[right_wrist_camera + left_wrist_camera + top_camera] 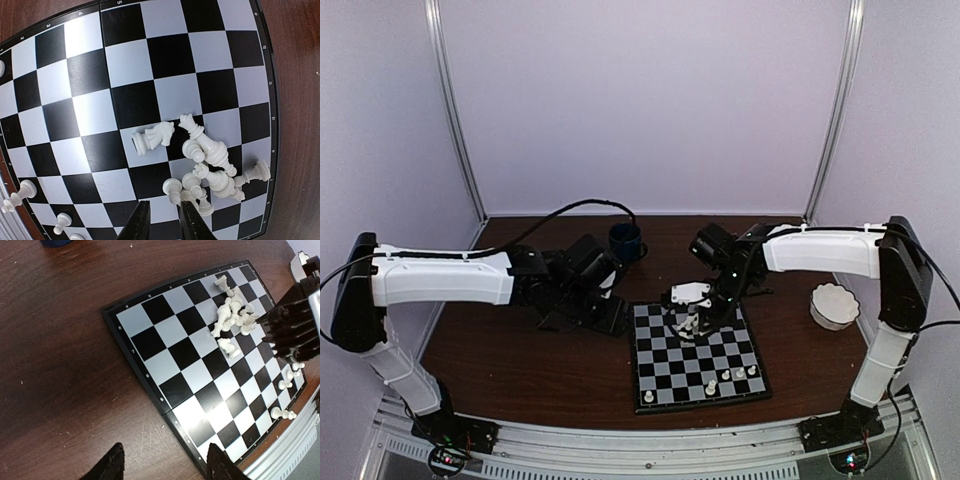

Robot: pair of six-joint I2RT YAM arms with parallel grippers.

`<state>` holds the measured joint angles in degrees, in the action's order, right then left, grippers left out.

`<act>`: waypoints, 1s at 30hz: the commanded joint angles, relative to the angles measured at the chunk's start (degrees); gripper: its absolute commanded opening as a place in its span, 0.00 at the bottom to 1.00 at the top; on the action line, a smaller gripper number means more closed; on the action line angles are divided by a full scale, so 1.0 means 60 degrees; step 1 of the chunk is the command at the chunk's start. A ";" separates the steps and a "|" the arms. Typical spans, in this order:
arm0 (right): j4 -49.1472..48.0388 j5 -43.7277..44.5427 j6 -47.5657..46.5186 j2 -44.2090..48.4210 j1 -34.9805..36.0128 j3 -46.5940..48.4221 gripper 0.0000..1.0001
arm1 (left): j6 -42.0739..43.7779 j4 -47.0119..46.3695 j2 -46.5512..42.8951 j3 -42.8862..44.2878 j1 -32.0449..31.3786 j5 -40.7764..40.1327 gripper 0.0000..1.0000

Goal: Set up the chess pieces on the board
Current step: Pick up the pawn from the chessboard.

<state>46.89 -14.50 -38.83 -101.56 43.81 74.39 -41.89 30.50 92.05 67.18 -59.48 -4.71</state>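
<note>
The board (665,345) lies on the brown table at the middle right. A heap of white chess pieces (210,165) lies tipped over near its far edge, with a knight (152,137) lying beside it. A few pieces (732,376) stand along the near edge. My right gripper (162,225) hovers over the heap (690,322), its jaws a narrow gap apart with nothing between them; one pawn (172,187) lies just beyond its tip. My left gripper (165,470) is open and empty, above the table just left of the board.
A white scalloped bowl (834,305) stands right of the board. A dark blue mug (625,240) stands at the back centre, behind the left arm. The right gripper (295,325) shows as a black block in the left wrist view. White walls enclose the table.
</note>
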 commanded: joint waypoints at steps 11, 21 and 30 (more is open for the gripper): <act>-0.0150 0.0658 0.0110 -0.0668 -0.0082 0.0163 0.25 | -0.0003 -0.0099 -0.0314 -0.0209 -0.0040 -0.0050 0.57; -0.0415 0.1006 0.0174 -0.0891 -0.0092 0.0157 0.25 | -0.0015 -0.0142 -0.0258 -0.0225 -0.0047 -0.0021 0.57; -0.0142 0.0643 0.0187 -0.0774 -0.0081 0.0211 0.07 | -0.0024 -0.0171 -0.0224 -0.0266 -0.0036 0.0008 0.57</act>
<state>45.19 -10.31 -38.15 -106.78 43.62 74.46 -41.93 30.50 91.55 66.11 -59.48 -4.71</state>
